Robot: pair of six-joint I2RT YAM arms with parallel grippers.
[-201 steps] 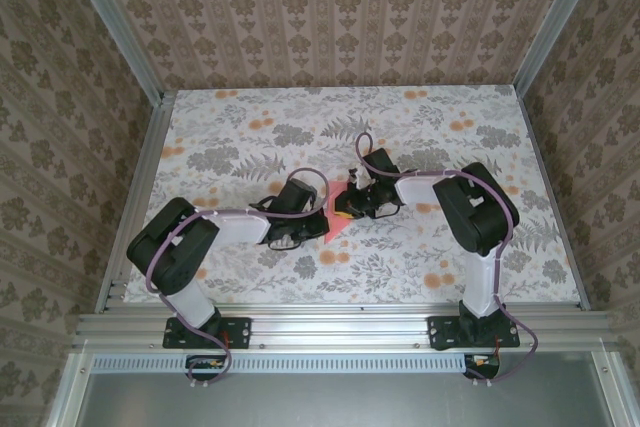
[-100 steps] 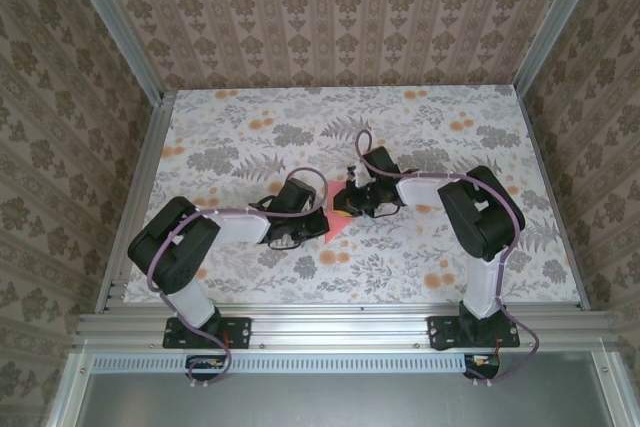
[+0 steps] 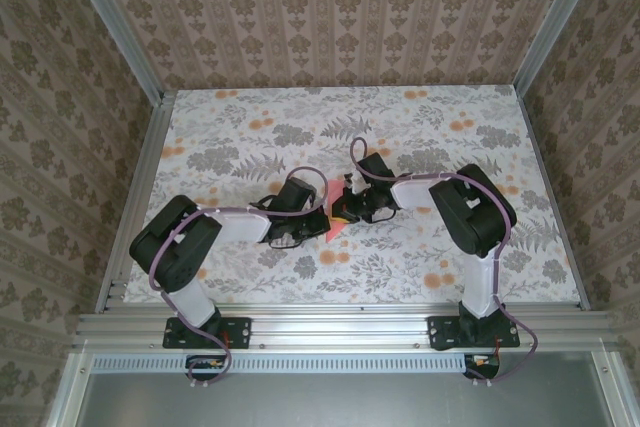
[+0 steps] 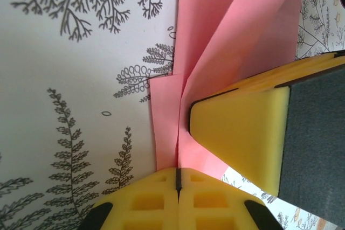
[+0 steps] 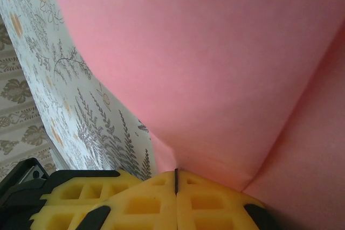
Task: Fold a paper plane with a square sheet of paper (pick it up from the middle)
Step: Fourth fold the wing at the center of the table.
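Floral-printed worktop [image 3: 250, 127], enclosed by wallpapered walls [image 3: 330, 7] and an aluminium frame [image 3: 330, 322] along its near edge. The salmon-pink sheet of paper [image 3: 334, 226] lies near the middle of the worktop, slightly toward the near edge, between the two arms. It is creased into a pointed shape whose tip is directed at the near edge.

The left gripper [image 3: 322, 219] meets the sheet from the left. In the left wrist view its yellow pads [image 4: 145, 203] are pressed together, with a raised fold of the paper running into the seam between them.

The right gripper [image 3: 343, 211] meets the sheet from the right. Its pads [image 5: 135, 203] are likewise clenched on a pink fold that rises above the table. One of its yellow foam fingers [image 4: 237, 133] rests against the paper just beside the left gripper.
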